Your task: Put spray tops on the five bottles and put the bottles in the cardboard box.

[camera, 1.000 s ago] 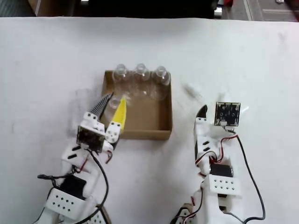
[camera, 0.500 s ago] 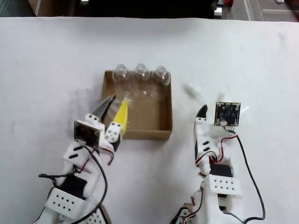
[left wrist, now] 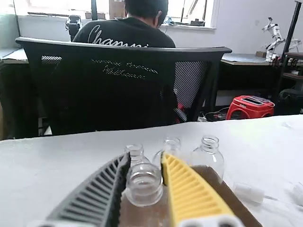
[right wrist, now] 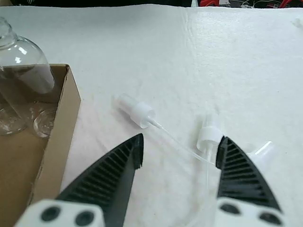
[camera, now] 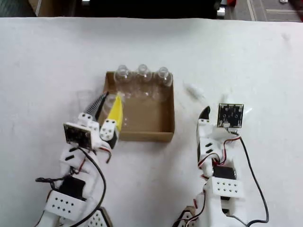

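Observation:
My left gripper [camera: 111, 98], with one black and one yellow finger, is shut on a clear bottle [left wrist: 143, 184] with an open neck, over the left side of the cardboard box [camera: 147, 136]. Three more open-necked bottles [camera: 142, 75] stand in a row along the box's far wall, also visible past my fingers as bottles [left wrist: 209, 152]. My right gripper [right wrist: 181, 142] is open just above the table to the right of the box. Beyond its fingertips lie white spray tops [right wrist: 137, 111], [right wrist: 209, 132], and one spray top [camera: 194, 91] lies close to the box.
The box wall [right wrist: 59, 137] is close beside my right gripper's one finger. White tablecloth [camera: 57, 61] spreads around the box. A black chair [left wrist: 118, 85] stands beyond the table's far edge.
My left gripper has moved to the left and slightly forward with the bottle in it, still at the box's left side. The right arm has not moved.

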